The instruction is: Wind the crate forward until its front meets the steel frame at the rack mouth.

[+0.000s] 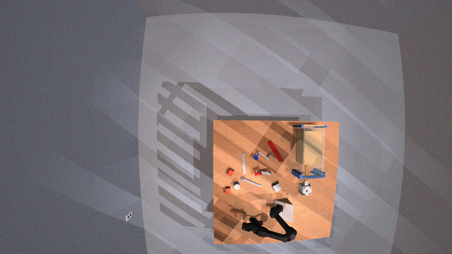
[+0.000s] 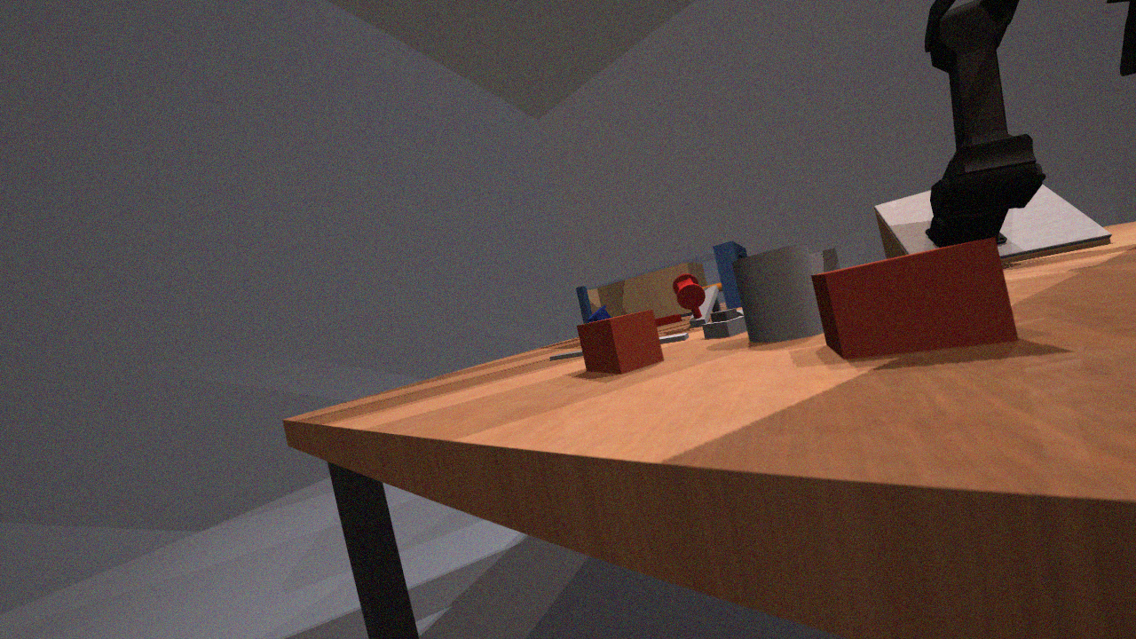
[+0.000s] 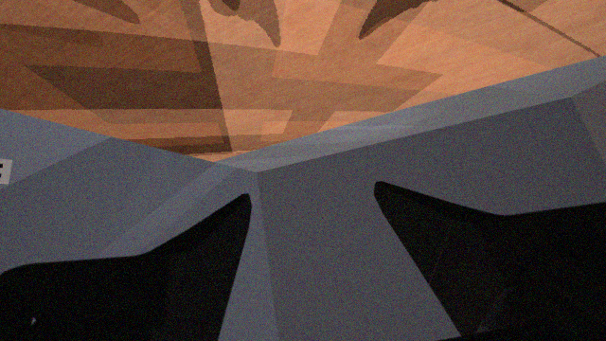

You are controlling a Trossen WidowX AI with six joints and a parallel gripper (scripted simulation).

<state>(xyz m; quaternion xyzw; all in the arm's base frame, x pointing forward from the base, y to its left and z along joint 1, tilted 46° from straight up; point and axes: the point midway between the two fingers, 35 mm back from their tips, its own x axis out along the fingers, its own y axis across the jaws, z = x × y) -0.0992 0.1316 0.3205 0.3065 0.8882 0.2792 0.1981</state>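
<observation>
- Crate (image 1: 313,145) sat inside the clear-panelled guard cubby (image 1: 323,151), as far as I could make out: a pale yellowish shape behind the panels, well back from the blue frame (image 1: 313,176) at the winch end. Couldn't tell if it was perfectly flat.
- An orange strap (image 1: 307,169) ran out toward the winch (image 1: 305,189), which stood just outside that frame with its round top hole showing.
- The tool (image 1: 248,223) (image 3: 313,193) was pretty much wide open, nothing between the fingers, hanging out near the worktop (image 1: 309,221) (image 2: 714,429) edge, well apart from the winch.
- Two crank-looking bits were lying around: one with a blue knob (image 1: 256,157), one with a red knob (image 1: 258,173) (image 2: 689,292). Couldn't tell which fit the winch.
- Other clutter: a long red bar (image 1: 275,151), a grey cylinder (image 1: 236,185) (image 2: 778,294) standing upright between two red blocks, and a wrench-like piece (image 1: 251,182) beside it.
</observation>
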